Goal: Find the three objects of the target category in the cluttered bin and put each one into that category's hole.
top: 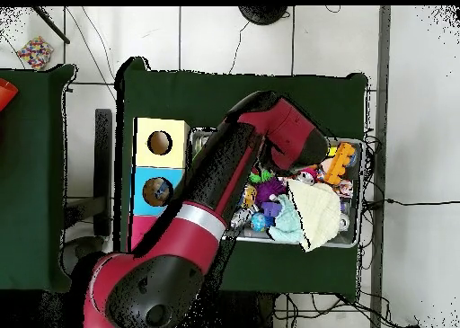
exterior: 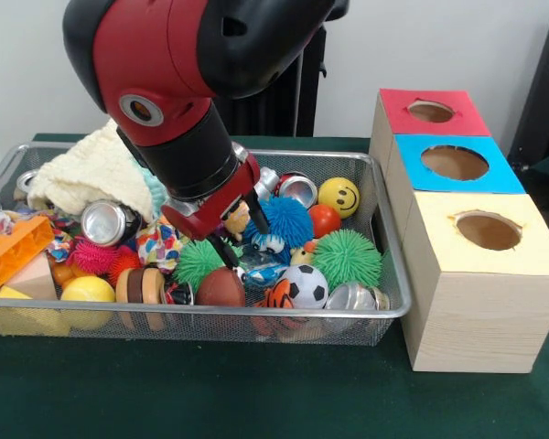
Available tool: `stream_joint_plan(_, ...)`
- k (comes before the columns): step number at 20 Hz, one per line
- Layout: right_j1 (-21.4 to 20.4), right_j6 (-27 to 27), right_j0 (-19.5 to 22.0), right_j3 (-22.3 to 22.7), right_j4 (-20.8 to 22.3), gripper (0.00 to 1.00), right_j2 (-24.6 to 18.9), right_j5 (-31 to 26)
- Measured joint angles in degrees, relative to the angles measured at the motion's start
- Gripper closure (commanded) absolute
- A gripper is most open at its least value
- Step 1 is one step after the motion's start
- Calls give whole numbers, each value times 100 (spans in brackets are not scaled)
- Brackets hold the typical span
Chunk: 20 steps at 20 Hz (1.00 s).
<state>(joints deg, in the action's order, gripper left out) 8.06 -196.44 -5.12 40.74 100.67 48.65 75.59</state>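
A wire mesh bin (exterior: pixel 398 306) holds mixed clutter. My gripper (exterior: pixel 239 232) hangs low over its middle, open, its black fingers (exterior: pixel 256 216) spread above a crumpled clear and blue plastic item; whether they touch it is unclear. Around it lie a blue spiky ball (exterior: pixel 288 221), two green spiky balls (exterior: pixel 348 258) (exterior: pixel 198 263), a brown football (exterior: pixel 221 288), a soccer ball (exterior: pixel 306 285), a yellow smiley ball (exterior: pixel 339 197) and a red ball (exterior: pixel 324 219). Crushed silver cans (exterior: pixel 108 222) (exterior: pixel 298 190) (exterior: pixel 357 297) lie among them. In the overhead view the arm hides the gripper.
Right of the bin stand three boxes with round holes on top: red (exterior: pixel 398 105), blue (exterior: pixel 412 174) and yellow (exterior: pixel 439 240). A cream knitted cloth (exterior: pixel 87 169), an orange brick (exterior: pixel 14 251), a yellow ball (exterior: pixel 88 291) and wooden blocks fill the bin's left side.
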Motion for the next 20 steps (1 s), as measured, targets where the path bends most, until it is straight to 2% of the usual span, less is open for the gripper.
stream_joint_plan(7,-2,0,-12,1,-57,0,12,29)
stream_joint_plan(20,-28,0,-12,2,-271,0,13,-422)
